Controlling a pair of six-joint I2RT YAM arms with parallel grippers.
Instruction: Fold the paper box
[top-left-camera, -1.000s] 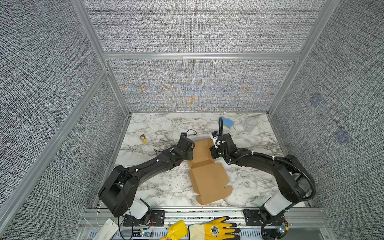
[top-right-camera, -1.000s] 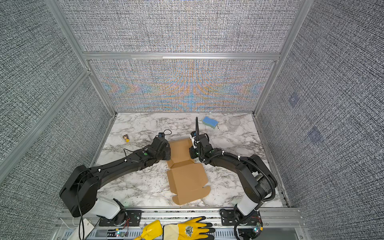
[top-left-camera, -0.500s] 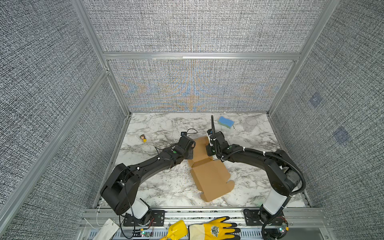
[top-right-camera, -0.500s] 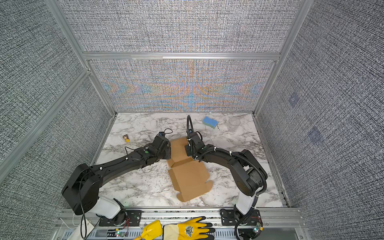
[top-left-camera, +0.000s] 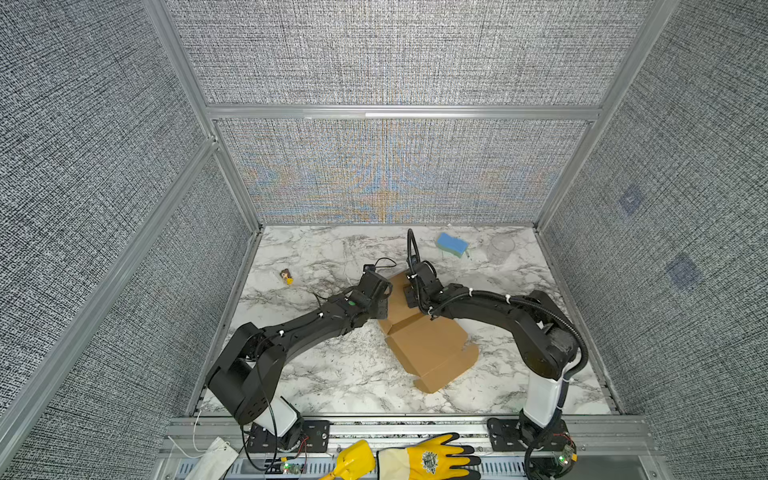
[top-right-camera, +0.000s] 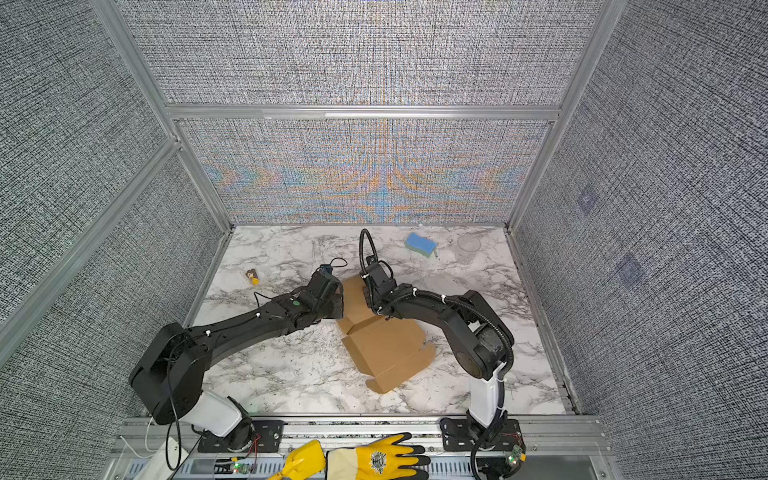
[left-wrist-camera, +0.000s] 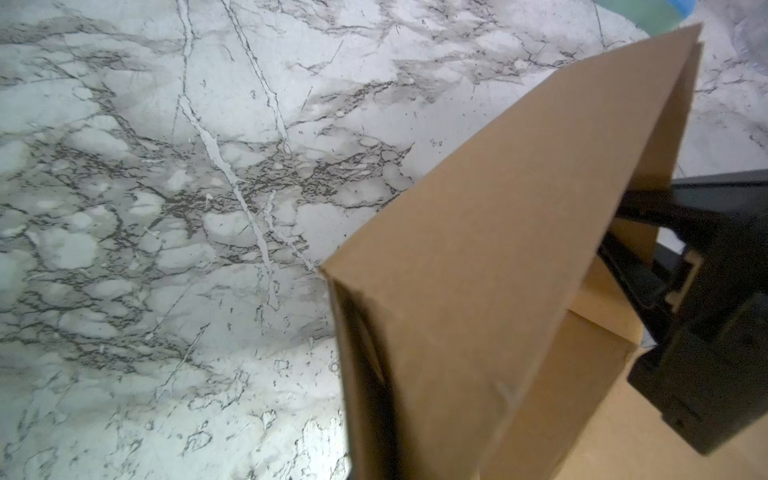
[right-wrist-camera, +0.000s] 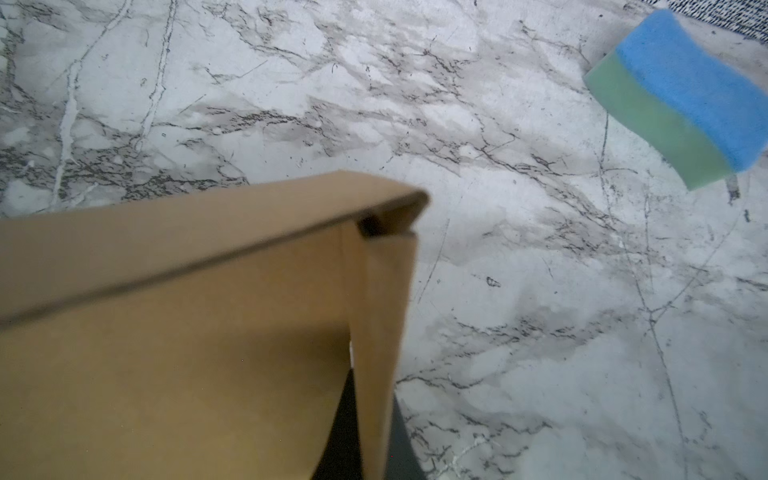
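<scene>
The paper box (top-left-camera: 428, 345) lies in the middle of the table (top-left-camera: 324, 374), its far end lifted between the left gripper (top-left-camera: 384, 299) and the right gripper (top-left-camera: 411, 297). Each is clamped on a cardboard wall. An uneven pull could slip a wall free or crease it off its fold line.

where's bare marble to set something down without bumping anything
Free: the near-left marble between the left arm and the paper box; the back strip between the small figurine and the sponge; the right side past the right arm. Crowded: the middle, where the left gripper and right gripper meet at the box.
</scene>
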